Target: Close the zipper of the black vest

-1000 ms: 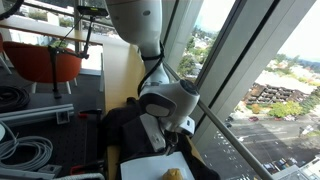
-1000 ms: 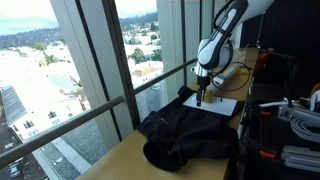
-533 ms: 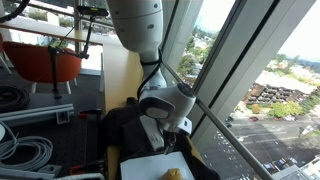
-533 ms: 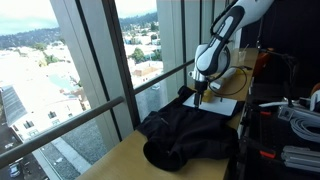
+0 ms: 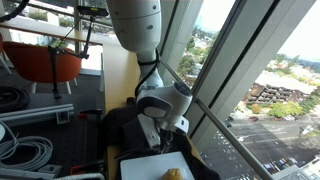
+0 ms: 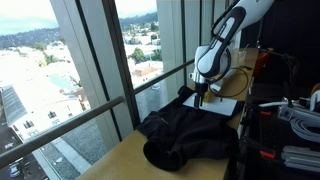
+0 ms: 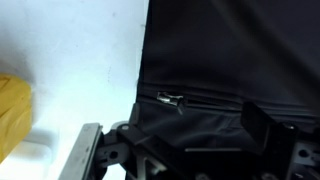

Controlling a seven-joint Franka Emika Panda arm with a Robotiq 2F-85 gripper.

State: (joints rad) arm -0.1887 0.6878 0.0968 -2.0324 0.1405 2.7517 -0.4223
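Note:
The black vest (image 6: 185, 132) lies rumpled across the wooden tabletop and also shows in an exterior view (image 5: 122, 124) behind the arm. In the wrist view its fabric (image 7: 230, 50) fills the right side. A small metal zipper pull (image 7: 172, 98) sits on the zipper (image 7: 215, 101), a thin dark line running right from it. My gripper (image 7: 198, 132) hangs just above the fabric at the vest's edge, fingers apart, with the pull a little beyond them. It holds nothing. It shows in both exterior views (image 5: 156, 138) (image 6: 201, 99).
A white tray (image 6: 226, 106) lies next to the vest, under the gripper's side (image 5: 150, 168) (image 7: 70, 60), with a yellow object (image 7: 12, 112) on it. Window glass and mullions (image 6: 95, 70) run along the table's edge. Cables (image 5: 20, 150) lie on the black surface beside the table.
The arm has shifted slightly toward the vest's edge. The fingers stay apart and the vest has not moved.

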